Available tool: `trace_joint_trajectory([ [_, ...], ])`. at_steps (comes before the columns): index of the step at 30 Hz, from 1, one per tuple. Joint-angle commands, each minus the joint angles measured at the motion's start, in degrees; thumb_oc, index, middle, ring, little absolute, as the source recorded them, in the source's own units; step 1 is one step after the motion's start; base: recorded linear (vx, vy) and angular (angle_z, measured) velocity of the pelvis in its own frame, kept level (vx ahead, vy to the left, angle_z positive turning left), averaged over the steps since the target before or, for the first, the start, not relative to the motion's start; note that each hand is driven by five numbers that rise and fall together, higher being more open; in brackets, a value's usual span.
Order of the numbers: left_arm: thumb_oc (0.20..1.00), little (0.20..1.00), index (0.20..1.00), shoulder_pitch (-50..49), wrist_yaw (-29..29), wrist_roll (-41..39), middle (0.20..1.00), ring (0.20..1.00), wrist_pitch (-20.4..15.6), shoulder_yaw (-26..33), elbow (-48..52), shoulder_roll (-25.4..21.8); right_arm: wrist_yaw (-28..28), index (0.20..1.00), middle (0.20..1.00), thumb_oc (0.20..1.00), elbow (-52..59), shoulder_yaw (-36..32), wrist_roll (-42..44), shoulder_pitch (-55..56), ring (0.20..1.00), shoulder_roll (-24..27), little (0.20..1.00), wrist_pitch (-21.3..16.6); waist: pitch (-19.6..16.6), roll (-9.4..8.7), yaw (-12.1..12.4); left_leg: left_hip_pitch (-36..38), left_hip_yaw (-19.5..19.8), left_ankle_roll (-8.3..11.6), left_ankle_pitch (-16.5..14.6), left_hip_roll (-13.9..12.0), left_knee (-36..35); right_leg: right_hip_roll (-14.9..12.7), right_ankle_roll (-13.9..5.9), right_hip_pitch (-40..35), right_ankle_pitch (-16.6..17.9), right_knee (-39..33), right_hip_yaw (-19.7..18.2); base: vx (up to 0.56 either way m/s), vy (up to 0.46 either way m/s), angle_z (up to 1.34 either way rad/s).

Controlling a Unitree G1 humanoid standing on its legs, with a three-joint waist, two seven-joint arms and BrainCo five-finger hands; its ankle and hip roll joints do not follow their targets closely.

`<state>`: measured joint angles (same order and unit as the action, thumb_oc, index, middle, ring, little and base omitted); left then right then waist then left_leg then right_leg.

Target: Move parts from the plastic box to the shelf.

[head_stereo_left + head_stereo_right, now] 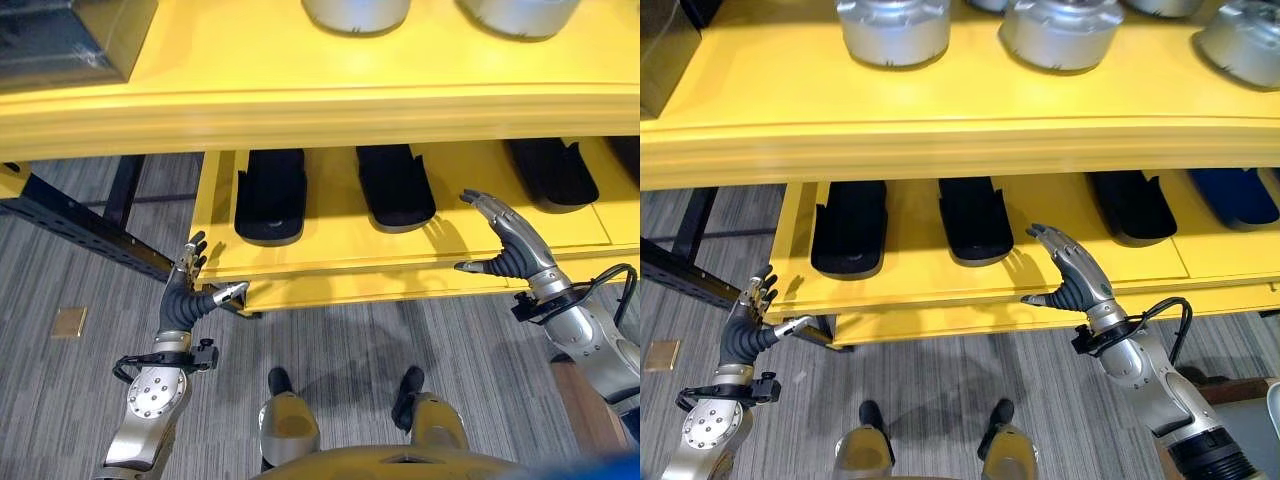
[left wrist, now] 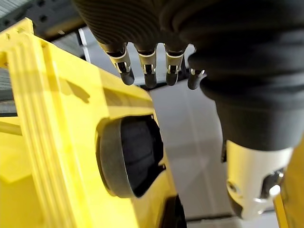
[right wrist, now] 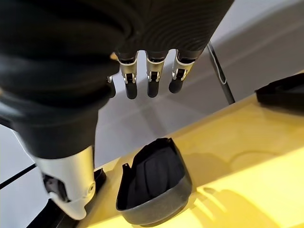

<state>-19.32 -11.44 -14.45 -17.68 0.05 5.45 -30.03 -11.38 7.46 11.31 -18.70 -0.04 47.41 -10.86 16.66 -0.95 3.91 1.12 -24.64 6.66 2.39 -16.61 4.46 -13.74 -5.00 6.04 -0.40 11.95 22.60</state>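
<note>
Parts: black moulded shell-shaped plastic parts lie in a row on the lower yellow shelf board (image 1: 920,290); from left, first black part (image 1: 848,240), second black part (image 1: 975,232), third black part (image 1: 1130,205), then a blue part of like shape (image 1: 1235,197) at far right.
Handling: they look stiff, light and hollow, with smooth rims that could slip; my judgement is to take one across its narrow width, thumb on one wall, fingers on the other.
Left hand (image 1: 190,290): empty, fingers straight and apart, off the shelf's left corner, touching no part.
Right hand (image 1: 1072,272): empty, fingers spread, hovering over the shelf's front edge between second and third parts.
Upper yellow shelf (image 1: 940,110): holds silver-grey round metal housings (image 1: 892,30) in a row.
Plastic box: I cannot tell where it stands.
</note>
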Motion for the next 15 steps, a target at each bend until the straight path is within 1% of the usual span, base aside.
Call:
trace_joint_trajectory([
  [1, 1.000, 1.000, 1.000, -1.15, 4.58, 2.22, 1.000, 1.000, 0.40, 0.48, -1.68, -3.58, 1.97, 1.000, 1.000, 1.000, -0.69, 0.48, -1.29, -3.43, 1.000, 0.58, 1.000, -2.29, -1.90, -1.92, 0.37, -0.60, 1.69, 3.33, 5.59, -3.22, -1.14, 2.28, -0.08, -7.64, -4.26, -2.23, 1.69, 0.09, 0.060, -0.05],
  [3, 1.000, 1.000, 1.000, -1.30, 5.74, 1.91, 1.000, 1.000, 1.23, -0.05, -2.85, -4.00, 3.42, 1.000, 1.000, 1.000, -1.02, 0.82, -1.13, -3.79, 1.000, 1.44, 1.000, -2.93, -2.58, -1.78, -0.04, -0.04, 1.47, 3.93, 6.93, -3.67, -2.26, 2.27, -0.25, -8.25, -3.79, -3.32, 1.22, 0.06, 0.065, -0.15],
  [7, 1.000, 1.000, 1.000, -1.09, 8.31, 1.80, 1.000, 1.000, 1.06, -0.71, -4.98, -4.49, 6.79, 1.000, 1.000, 1.000, -1.08, 1.11, -1.47, -3.79, 1.000, 2.85, 1.000, -3.55, -3.84, -1.50, -0.76, 0.79, 1.31, 4.32, 8.09, -3.75, -3.87, 1.70, -0.75, -9.06, -2.89, -4.96, 0.41, 0.03, 0.067, -0.13],
  [8, 1.000, 1.000, 1.000, -0.80, 9.22, 1.66, 1.000, 1.000, 1.20, -0.84, -5.51, -4.71, 8.55, 1.000, 1.000, 1.000, -1.09, 1.27, -1.37, -3.69, 1.000, 3.70, 1.000, -4.16, -4.29, -1.42, -1.03, 1.04, 1.18, 4.24, 7.83, -3.54, -4.06, 1.41, -0.96, -9.28, -2.56, -5.35, 0.29, 0.02, 0.063, 0.01],
  [10, 1.000, 1.000, 1.000, -0.60, 10.15, 1.52, 1.000, 1.000, 1.26, -1.09, -6.21, -4.79, 10.10, 1.000, 1.000, 1.000, -0.99, 1.34, -1.77, -3.11, 1.000, 4.35, 1.000, -4.78, -4.68, -1.37, -1.30, 1.34, 0.99, 4.13, 7.52, -3.27, -4.20, 1.19, -1.16, -9.53, -2.22, -5.73, 0.21, 0.02, 0.050, -0.01],
  [11, 1.000, 1.000, 1.000, -0.39, 11.82, -0.29, 1.000, 1.000, 1.97, -1.19, -6.52, -5.01, 12.76, 1.000, 1.000, 1.000, -0.58, 1.51, -1.51, -2.60, 1.000, 5.40, 1.000, -4.93, -5.06, -1.36, -1.57, 1.75, 0.81, 3.92, 6.86, -2.91, -4.44, 0.90, -1.42, -9.75, -1.84, -6.10, 0.10, 0.02, 0.039, -0.01],
  [13, 1.000, 1.000, 1.000, -0.38, 12.75, -0.97, 1.000, 1.000, 2.06, -1.20, -6.68, -4.93, 14.02, 1.000, 1.000, 1.000, -0.24, 1.51, -1.99, -2.17, 1.000, 5.82, 1.000, -4.94, -5.28, -1.37, -1.67, 2.03, 0.61, 3.72, 6.40, -2.70, -4.60, 0.80, -1.53, -9.90, -1.73, -6.18, 0.11, 0.02, 0.024, -0.02],
  [15, 1.000, 1.000, 1.000, -0.22, 15.27, -3.26, 1.000, 1.000, 3.21, -1.36, -6.97, -4.92, 16.35, 1.000, 1.000, 1.000, -0.25, 1.96, -1.82, -1.50, 1.000, 6.34, 1.000, -4.78, -5.69, -1.50, -1.84, 2.73, 0.19, 3.39, 5.54, -2.41, -5.10, 0.65, -1.78, -10.20, -1.60, -6.23, 0.25, 0.03, 0.008, -0.08],
])
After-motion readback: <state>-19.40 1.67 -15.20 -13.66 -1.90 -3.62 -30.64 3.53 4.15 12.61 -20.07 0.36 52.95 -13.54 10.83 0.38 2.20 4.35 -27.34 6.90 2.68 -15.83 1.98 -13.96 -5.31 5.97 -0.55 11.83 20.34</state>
